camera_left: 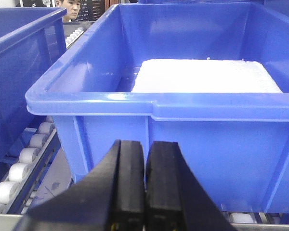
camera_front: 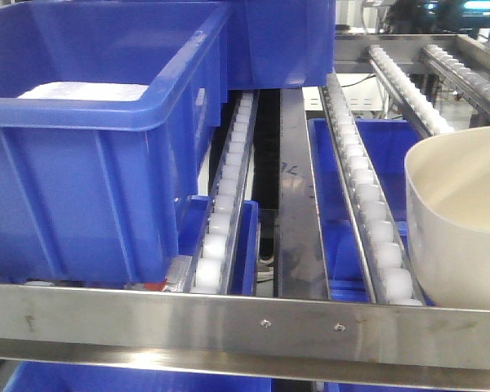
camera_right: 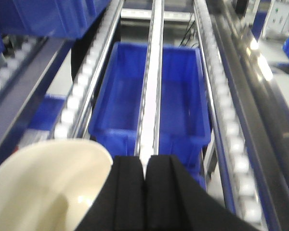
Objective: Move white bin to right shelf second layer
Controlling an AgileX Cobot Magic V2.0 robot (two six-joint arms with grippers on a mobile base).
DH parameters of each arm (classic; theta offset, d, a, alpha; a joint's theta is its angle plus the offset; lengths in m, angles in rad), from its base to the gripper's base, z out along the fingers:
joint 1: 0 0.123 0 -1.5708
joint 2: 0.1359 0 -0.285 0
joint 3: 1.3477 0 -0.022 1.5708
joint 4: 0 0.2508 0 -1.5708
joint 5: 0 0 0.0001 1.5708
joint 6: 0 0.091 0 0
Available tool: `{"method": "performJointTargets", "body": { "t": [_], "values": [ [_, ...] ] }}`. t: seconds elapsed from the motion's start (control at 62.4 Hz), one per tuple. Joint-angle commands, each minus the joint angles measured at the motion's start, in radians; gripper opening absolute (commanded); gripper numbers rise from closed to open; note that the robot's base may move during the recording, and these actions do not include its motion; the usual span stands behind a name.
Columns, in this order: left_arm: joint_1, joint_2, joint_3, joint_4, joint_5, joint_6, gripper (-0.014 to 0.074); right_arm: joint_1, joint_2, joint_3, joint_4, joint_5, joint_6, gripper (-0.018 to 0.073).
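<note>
Setting: steel roller rack (camera_front: 253, 322); blue crate (camera_front: 90, 163) at its left front.
Bin: white bin (camera_front: 461, 216) sits at the rack's right front edge.
Right gripper (camera_right: 144, 175): pads together, nothing held; bin just left of it.
Left gripper (camera_left: 144, 159): closed, empty.
Risk: unheld bin may roll off the rollers.

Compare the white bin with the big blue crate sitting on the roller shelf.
The white bin is cream, glossy and smooth-walled with a rounded rim; the blue crate is blue, rectangular, with ribbed walls and a thick lipped rim. The white bin looks empty, while the blue crate holds a flat white block. The bin sits at the right end of the shelf's front rail, the crate at the left. Both are open-topped plastic containers.
</note>
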Motion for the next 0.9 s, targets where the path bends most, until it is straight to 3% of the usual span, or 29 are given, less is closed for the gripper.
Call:
{"method": "performJointTargets", "body": {
  "t": [0.0,0.128,0.481,0.657,0.882],
  "values": [
    [0.001,-0.019,0.029,-0.008,-0.083,-0.005,0.0085,0.002,-0.017,0.003,-0.029,-0.167,-0.01,0.0052],
    [0.001,-0.019,0.029,-0.008,-0.083,-0.005,0.0085,0.005,-0.112,0.106,-0.07,-0.248,-0.01,0.0052],
    [0.001,-0.019,0.029,-0.008,-0.083,-0.005,0.0085,0.005,-0.456,0.322,-0.07,-0.197,-0.01,0.0052],
    [0.001,-0.019,0.029,-0.008,-0.083,-0.005,0.0085,0.005,-0.596,0.32,-0.072,-0.047,-0.01,0.0052],
    [0.001,-0.018,0.029,-0.008,-0.083,-0.005,0.0085,0.005,-0.591,0.32,-0.072,-0.044,-0.01,0.0052]
  ]
}}
